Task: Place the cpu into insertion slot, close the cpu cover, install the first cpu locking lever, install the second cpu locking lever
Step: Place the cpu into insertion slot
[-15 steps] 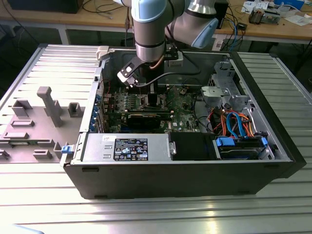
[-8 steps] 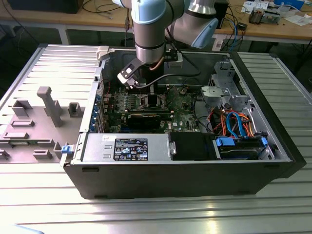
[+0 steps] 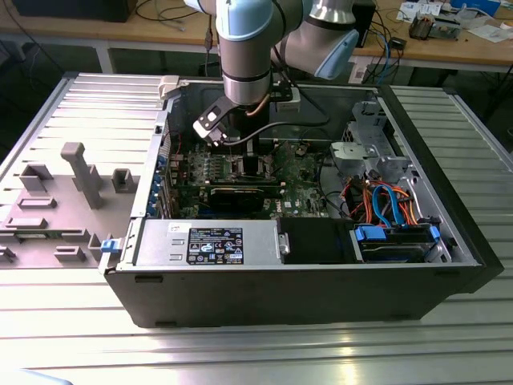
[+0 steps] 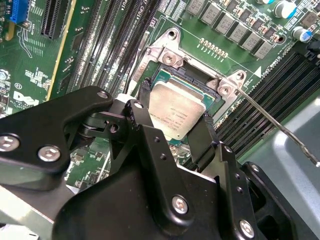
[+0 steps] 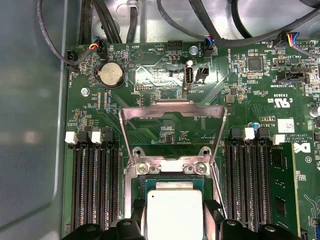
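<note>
The cpu, a square silver-topped chip, lies within the insertion slot on the green board, and I cannot tell whether it is fully seated. My gripper stands over it with a black finger beside each of two opposite edges, part open around the chip. In the first wrist view the cpu shows between the fingers. The cpu cover is flipped open and leans back from the slot. A thin locking lever sticks out to one side, unlatched. In the exterior view the gripper reaches down into the open case.
Rows of black memory slots flank the socket on both sides. A round coin battery and cables lie beyond the cover. The case holds a labelled power supply and a drive bay with blue and orange cables.
</note>
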`<state>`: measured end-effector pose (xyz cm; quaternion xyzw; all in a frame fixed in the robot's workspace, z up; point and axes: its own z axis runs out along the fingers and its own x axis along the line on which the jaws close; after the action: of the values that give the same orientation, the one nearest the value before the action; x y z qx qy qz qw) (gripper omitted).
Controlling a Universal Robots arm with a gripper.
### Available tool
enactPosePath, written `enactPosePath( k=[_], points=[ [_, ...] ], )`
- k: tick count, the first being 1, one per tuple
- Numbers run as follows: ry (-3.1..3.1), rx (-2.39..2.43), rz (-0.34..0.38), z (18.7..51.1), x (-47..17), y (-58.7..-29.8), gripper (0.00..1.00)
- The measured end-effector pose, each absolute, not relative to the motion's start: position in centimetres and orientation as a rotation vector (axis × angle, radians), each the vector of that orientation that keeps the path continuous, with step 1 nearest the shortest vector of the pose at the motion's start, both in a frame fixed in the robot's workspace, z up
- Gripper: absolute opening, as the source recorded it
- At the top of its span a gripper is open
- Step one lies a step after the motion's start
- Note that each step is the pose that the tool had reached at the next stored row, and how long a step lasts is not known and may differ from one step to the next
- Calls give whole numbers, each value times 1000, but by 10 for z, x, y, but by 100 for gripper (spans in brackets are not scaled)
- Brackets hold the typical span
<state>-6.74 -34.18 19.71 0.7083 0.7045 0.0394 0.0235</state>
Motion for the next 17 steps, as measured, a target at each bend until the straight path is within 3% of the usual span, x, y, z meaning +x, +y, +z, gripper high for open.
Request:
enactPosePath(
  k=[5,7,17],
  points=[
    [2181,2193,123,197,-67,-342,55],
    [2181,2192,123,197,-67,-342,62],
    [2181,2193,121,202,-67,-342,62]
  ],
)
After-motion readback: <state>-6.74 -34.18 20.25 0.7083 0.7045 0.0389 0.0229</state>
